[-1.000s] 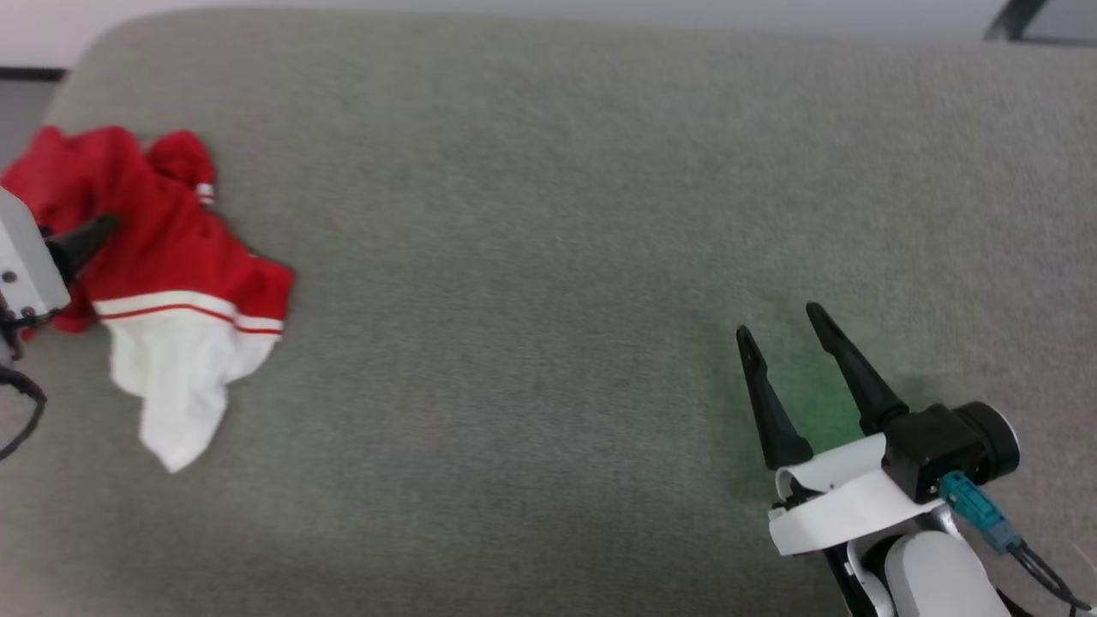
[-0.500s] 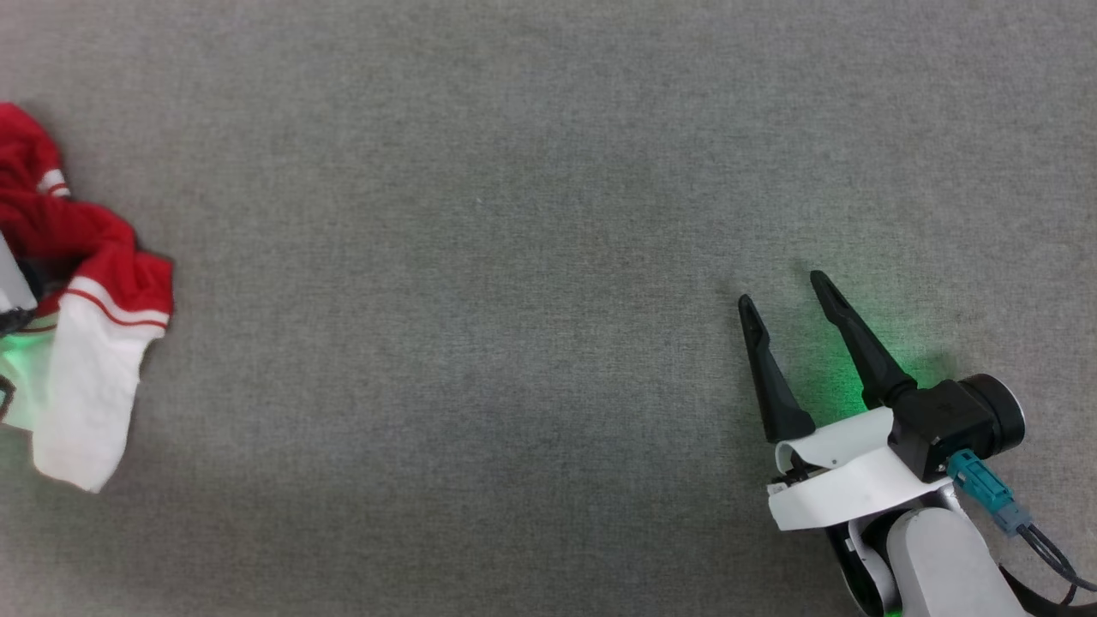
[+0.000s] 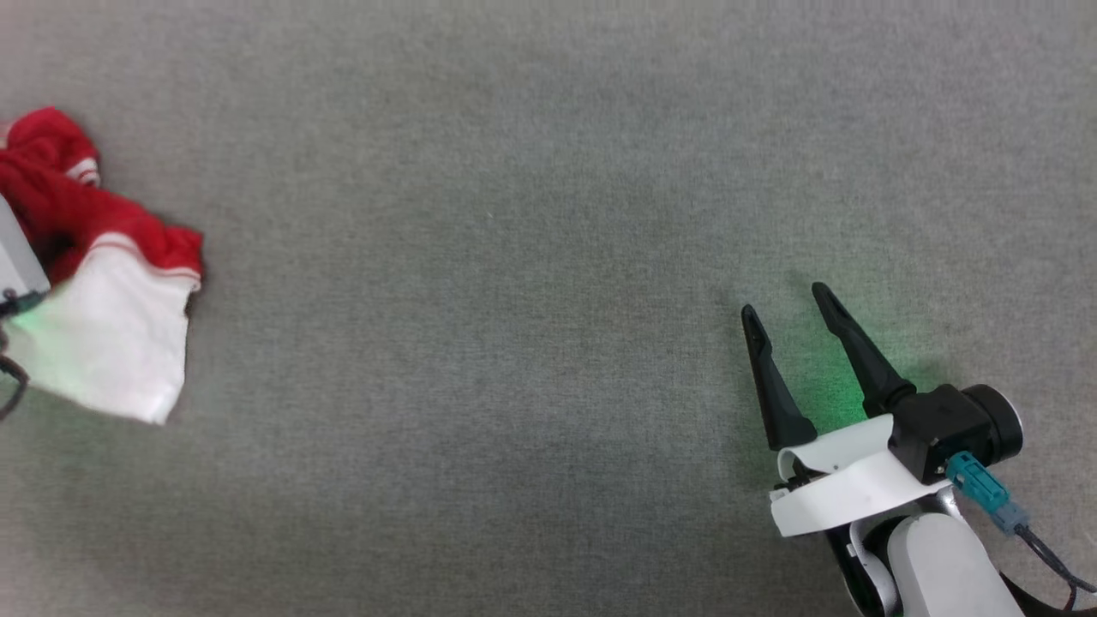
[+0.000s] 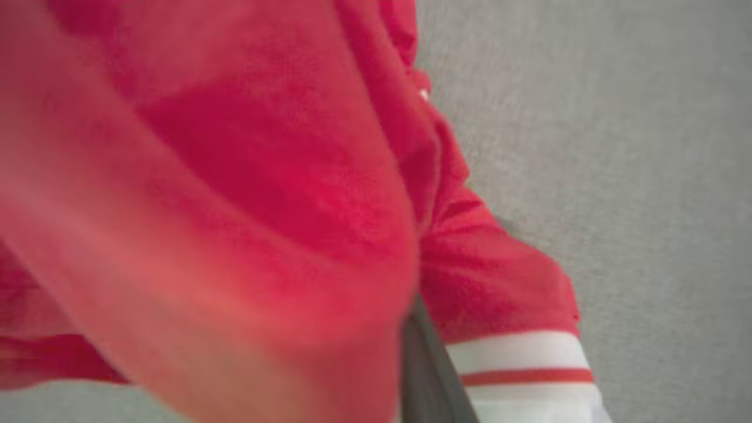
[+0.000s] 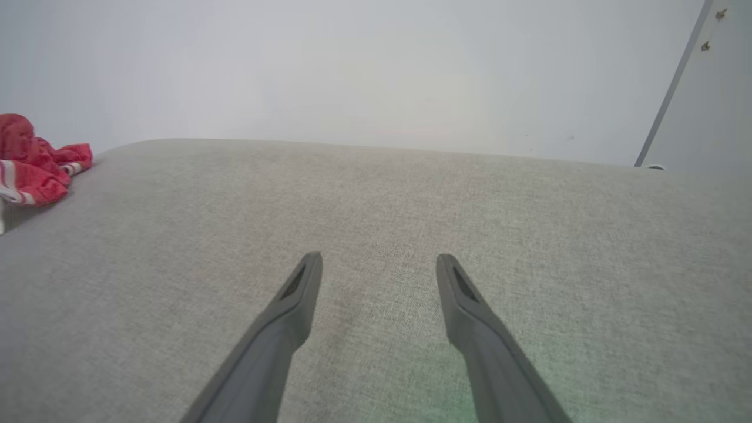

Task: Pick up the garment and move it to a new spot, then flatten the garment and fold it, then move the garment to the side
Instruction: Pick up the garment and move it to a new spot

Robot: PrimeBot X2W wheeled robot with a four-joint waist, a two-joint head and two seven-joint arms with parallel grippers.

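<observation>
The garment [image 3: 111,248] lies bunched at the far left of the grey cushion, red body on top and a white sleeve spread below it. My left gripper [image 3: 50,250] is buried in its red folds, shut on the fabric; its pale wrist housing [image 3: 15,257] shows at the frame edge. In the left wrist view the red garment [image 4: 264,176] drapes close over the camera, and one dark finger [image 4: 432,376] pokes out beside the striped trim. My right gripper [image 3: 781,300] hovers open and empty far to the right, seen too as my right gripper [image 5: 379,258]; the garment [image 5: 35,158] is far to its left.
A wide grey fabric cushion [image 3: 514,300] stretches between the two arms. Its rounded far edge [image 5: 376,147] meets a pale wall [image 5: 376,70] in the right wrist view. A green glow lights the cushion under the right gripper.
The head camera has shifted. My left fingers have closed into the red fabric, and the garment has bunched up with its white sleeve spread wider. My right gripper stays open in place.
</observation>
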